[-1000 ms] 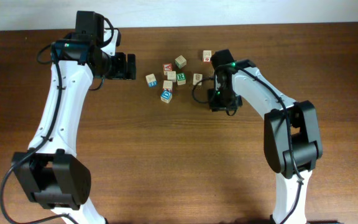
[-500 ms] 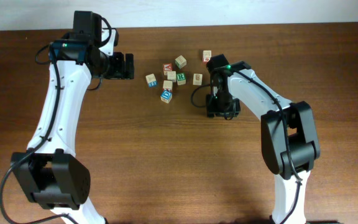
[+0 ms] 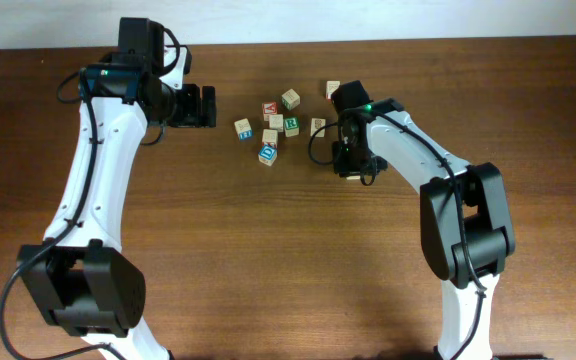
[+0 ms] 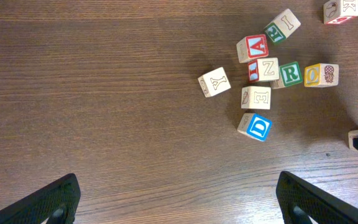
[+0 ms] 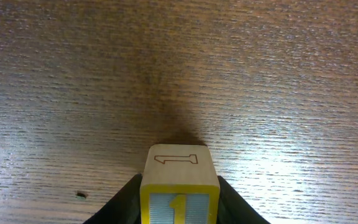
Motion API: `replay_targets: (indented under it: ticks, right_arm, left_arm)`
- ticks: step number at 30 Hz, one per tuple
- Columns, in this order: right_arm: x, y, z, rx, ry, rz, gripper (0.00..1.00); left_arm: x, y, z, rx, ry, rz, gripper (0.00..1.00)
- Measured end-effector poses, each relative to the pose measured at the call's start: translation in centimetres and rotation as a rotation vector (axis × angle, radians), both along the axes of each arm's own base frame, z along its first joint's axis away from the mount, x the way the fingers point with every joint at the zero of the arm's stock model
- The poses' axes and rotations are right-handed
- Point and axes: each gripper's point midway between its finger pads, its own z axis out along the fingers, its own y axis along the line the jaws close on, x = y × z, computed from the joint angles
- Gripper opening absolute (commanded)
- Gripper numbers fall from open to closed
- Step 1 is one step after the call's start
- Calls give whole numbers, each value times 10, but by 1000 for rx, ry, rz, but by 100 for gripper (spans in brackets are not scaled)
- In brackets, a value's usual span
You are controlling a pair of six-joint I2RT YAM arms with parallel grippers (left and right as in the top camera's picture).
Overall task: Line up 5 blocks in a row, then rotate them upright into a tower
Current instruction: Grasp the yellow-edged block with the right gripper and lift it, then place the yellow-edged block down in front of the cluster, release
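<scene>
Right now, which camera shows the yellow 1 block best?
The right wrist view: the yellow 1 block sits close up, its number readable. Overhead, the right arm hides it. Left wrist shows only a pale corner, perhaps.

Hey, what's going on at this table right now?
Two robot arms are working over wooden letter blocks scattered on a table. The right pincer is closed on a yellow-faced block marked 1, down near the tabletop, apart from the group. The left pincer hangs wide open and empty on the group's other side. The blue D block and green R block lie in the group, untouched.
</scene>
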Motion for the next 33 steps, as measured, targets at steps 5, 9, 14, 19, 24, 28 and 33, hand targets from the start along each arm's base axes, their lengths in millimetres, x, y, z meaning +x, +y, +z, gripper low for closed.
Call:
replay_targets:
  ticks: [5,9,14,19,24,28,33]
  right_arm:
    - [-22,-7,1,-30,93,0,27]
    - [-49,-10,6,-34,209,0,27]
    - [-70,-7,9,-7,301,-2,27]
    - [-80,-4,3,-3,331,5,28]
    - [-88,-3,0,-1,355,4,49]
    - [-92,-4,1,-6,371,3,54]
    - [-88,-3,10,-5,368,5,54]
  left_arm:
    - [0,0,0,0,0,0,99]
    - [0,0,0,0,0,0,99]
    - [0,0,0,0,0,0,99]
    - [0,0,0,0,0,0,99]
    - [0,0,0,0,0,0,99]
    - [0,0,0,0,0,0,99]
    - [0,0,0,0,0,0,99]
